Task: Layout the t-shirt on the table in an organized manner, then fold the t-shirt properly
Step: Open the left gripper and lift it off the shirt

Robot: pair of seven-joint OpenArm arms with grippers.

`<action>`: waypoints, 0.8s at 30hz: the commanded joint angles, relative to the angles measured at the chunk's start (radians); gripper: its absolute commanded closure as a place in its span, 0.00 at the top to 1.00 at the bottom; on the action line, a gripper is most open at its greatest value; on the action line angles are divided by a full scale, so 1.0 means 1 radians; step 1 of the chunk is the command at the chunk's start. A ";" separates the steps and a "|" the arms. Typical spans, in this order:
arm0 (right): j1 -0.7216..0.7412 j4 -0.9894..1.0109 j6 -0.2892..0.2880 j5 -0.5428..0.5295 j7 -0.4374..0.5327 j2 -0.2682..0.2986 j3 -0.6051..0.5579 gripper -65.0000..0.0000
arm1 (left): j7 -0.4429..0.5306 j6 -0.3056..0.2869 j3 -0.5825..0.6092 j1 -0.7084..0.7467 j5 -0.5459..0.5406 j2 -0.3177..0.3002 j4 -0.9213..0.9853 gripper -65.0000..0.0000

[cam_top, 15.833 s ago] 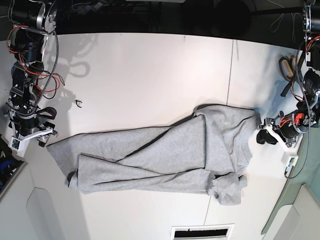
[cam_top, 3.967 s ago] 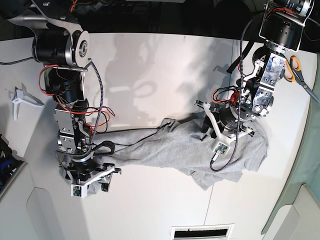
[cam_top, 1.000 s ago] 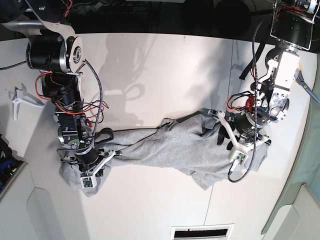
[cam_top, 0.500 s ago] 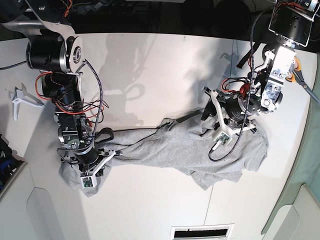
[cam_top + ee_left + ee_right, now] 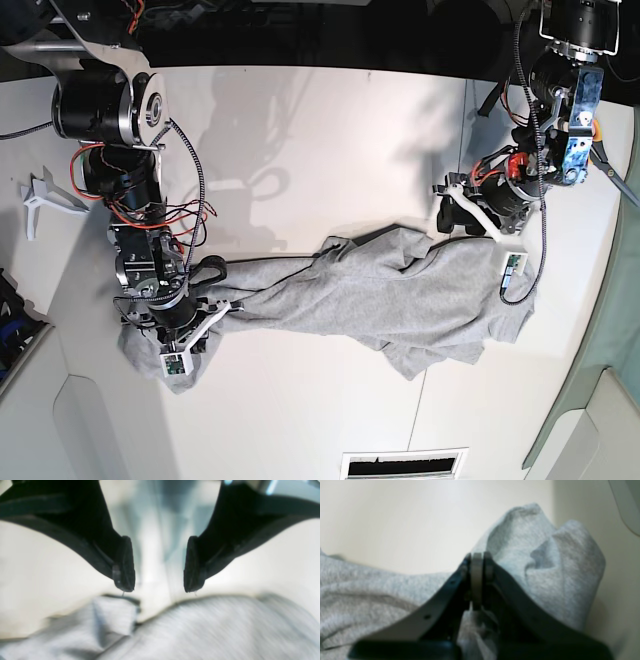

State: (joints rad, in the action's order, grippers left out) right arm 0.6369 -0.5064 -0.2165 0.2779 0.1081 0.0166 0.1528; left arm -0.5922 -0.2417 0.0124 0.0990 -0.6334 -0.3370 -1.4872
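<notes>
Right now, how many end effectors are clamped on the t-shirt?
1. The right end effector is shut on the t-shirt at its end; the left end effector stands open above the other end, holding nothing.

The t-shirt is soft, matt heather-grey knit cloth with a fine ribbed weave, lying on a smooth, faintly glossy white bench, while the left pincer has matt black plastic fingers with rubbery-looking pads.

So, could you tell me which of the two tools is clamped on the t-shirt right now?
The right tool, shut on a fold of the t-shirt; the left tool hangs open above it, holding nothing.
</notes>
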 commanded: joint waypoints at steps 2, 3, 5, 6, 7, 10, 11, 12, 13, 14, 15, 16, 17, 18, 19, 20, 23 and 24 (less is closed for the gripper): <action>0.033 -0.019 0.000 -0.004 0.027 0.003 0.000 0.00 | -0.006 -0.047 -0.054 0.007 -0.092 0.018 -0.017 0.54; 0.033 -0.019 -0.001 -0.004 0.027 0.003 0.000 0.00 | -0.011 -0.052 -0.070 0.013 -0.113 0.028 -0.017 0.54; 0.032 -0.019 -0.001 -0.004 0.026 0.003 0.000 0.00 | -0.010 -0.051 -0.074 0.017 -0.137 0.041 -0.017 0.54; 0.030 -0.019 -0.001 -0.004 0.026 0.003 0.000 0.00 | -0.006 -0.052 -0.074 0.017 -0.144 0.049 -0.017 0.54; 0.030 -0.019 -0.002 -0.004 0.025 0.003 0.000 0.00 | 0.001 -0.051 -0.074 0.017 -0.145 0.058 -0.017 0.54; 0.027 -0.019 -0.024 -0.004 0.024 0.003 0.000 0.00 | 0.020 -0.022 -0.075 0.004 -0.124 0.081 0.005 0.54; 0.027 -0.019 -0.026 -0.004 0.024 0.003 0.000 0.00 | 0.020 -0.014 -0.075 -0.005 -0.119 0.089 0.029 0.54; 0.027 -0.019 -0.027 -0.004 0.024 0.003 0.000 0.00 | 0.020 -0.012 -0.075 -0.016 -0.114 0.096 0.055 0.54; 0.027 -0.019 -0.027 -0.004 0.023 0.003 0.000 0.00 | 0.021 -0.012 -0.075 -0.026 -0.113 0.105 0.084 0.54; 0.026 -0.019 -0.027 -0.004 0.024 0.003 0.000 0.00 | 0.025 -0.012 -0.075 -0.036 -0.113 0.111 0.113 0.54; 0.025 -0.019 -0.027 -0.004 0.024 0.003 0.000 0.00 | 0.034 -0.013 -0.075 -0.045 -0.113 0.118 0.136 0.54; 0.024 -0.019 -0.027 -0.004 0.024 0.003 0.000 0.00 | 0.042 -0.013 -0.078 -0.051 -0.110 0.124 0.154 0.54; 0.021 -0.019 -0.027 -0.004 0.024 0.003 0.000 0.00 | 0.047 -0.013 -0.080 -0.057 -0.110 0.129 0.166 0.54; 0.019 -0.019 -0.027 -0.004 0.024 0.003 0.000 0.00 | 0.050 -0.013 -0.079 -0.061 -0.109 0.132 0.173 0.54; 0.018 -0.019 -0.027 -0.004 0.024 0.003 0.000 0.00 | 0.050 -0.013 -0.079 -0.064 -0.109 0.136 0.174 0.54; 0.016 -0.019 -0.027 -0.004 0.024 0.003 0.000 0.00 | 0.050 -0.017 -0.079 -0.066 -0.110 0.140 0.174 0.54; 0.014 -0.019 -0.027 -0.004 0.024 0.003 0.000 0.00 | 0.055 -0.017 -0.079 -0.069 -0.107 0.150 0.174 0.54; 0.014 -0.019 -0.027 -0.004 0.024 0.003 0.000 0.00 | 0.059 -0.016 -0.079 -0.072 -0.103 0.153 0.174 0.54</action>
State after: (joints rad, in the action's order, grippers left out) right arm 0.6201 -0.5068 -0.2436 0.2783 0.1078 0.0166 0.1528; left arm -0.5339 -0.2550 -0.0658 0.0383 -0.7330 -0.1814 -1.3037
